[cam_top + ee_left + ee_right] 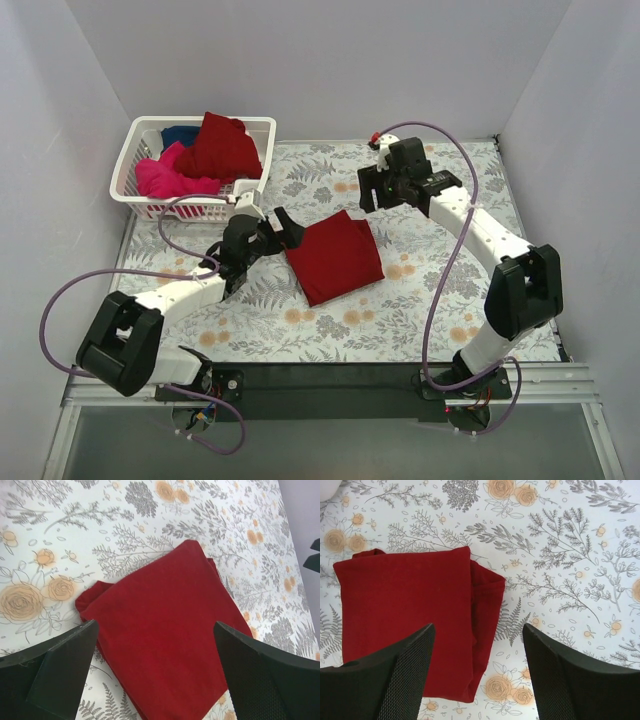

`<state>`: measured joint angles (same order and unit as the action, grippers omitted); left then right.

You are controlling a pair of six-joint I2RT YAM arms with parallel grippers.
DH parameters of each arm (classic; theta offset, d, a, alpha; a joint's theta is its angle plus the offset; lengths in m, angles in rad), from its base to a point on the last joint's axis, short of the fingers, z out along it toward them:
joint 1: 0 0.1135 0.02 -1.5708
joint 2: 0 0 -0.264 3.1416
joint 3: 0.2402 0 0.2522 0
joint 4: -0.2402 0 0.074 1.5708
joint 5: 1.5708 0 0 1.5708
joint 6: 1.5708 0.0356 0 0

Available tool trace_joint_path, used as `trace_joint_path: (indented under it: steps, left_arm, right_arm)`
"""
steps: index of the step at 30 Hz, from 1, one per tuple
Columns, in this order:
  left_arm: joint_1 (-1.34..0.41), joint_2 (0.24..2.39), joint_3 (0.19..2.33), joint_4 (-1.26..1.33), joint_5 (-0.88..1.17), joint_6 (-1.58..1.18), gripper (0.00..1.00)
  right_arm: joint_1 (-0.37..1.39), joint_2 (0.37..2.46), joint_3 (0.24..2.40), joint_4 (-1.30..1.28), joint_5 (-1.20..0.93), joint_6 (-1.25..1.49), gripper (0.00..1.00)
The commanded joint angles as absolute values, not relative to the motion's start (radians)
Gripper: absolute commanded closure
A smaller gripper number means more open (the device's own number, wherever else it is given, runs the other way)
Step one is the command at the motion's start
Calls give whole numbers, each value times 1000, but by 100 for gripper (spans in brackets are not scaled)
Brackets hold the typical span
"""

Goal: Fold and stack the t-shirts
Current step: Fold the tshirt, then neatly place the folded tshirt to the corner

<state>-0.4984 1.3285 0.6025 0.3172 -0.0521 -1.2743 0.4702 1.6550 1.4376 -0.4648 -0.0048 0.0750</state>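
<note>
Top view: the folded dark red t-shirt point(335, 258) lies flat at mid-worktop point(440, 290). The other t-shirts point(215, 150) sit in the white basket point(268, 140). The left pincer point(272, 238) is just beside the folded shirt's left edge, and the right pincer point(372, 190) is near its far corner.
Left wrist view: the jaws are spread wide and empty over the shirt.
Right wrist view: the jaws are parted and hold nothing.

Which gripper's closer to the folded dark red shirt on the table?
Left. The left gripper sits at the folded dark red shirt's left edge, open, fingertips well above the cloth. The right gripper is open just beyond its far right corner, a small gap away.
</note>
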Motion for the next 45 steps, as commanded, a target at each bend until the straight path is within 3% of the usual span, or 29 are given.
trace_joint_path:
  steps: [1, 6, 12, 29, 41, 45]
  left_arm:
    - [-494, 1333, 574, 316, 27, -1307, 9]
    - [-494, 1361, 520, 331, 61, -1338, 10]
    - [-494, 1443, 502, 383, 126, -1348, 12]
    - [-508, 1638, 505, 503, 198, -1359, 15]
    - [-526, 1675, 512, 515, 206, -1362, 16]
    - [-528, 1677, 508, 523, 209, -1365, 16]
  right_arm:
    - [405, 1638, 1347, -373, -174, 80, 36]
    - [307, 1644, 1217, -238, -484, 98, 36]
    - [264, 1744, 1167, -160, -678, 109, 36]
    - [252, 1888, 1045, -77, -767, 127, 34]
    - [354, 1914, 1026, -9, -746, 176, 31]
    - [379, 1922, 1035, -9, -718, 189, 40]
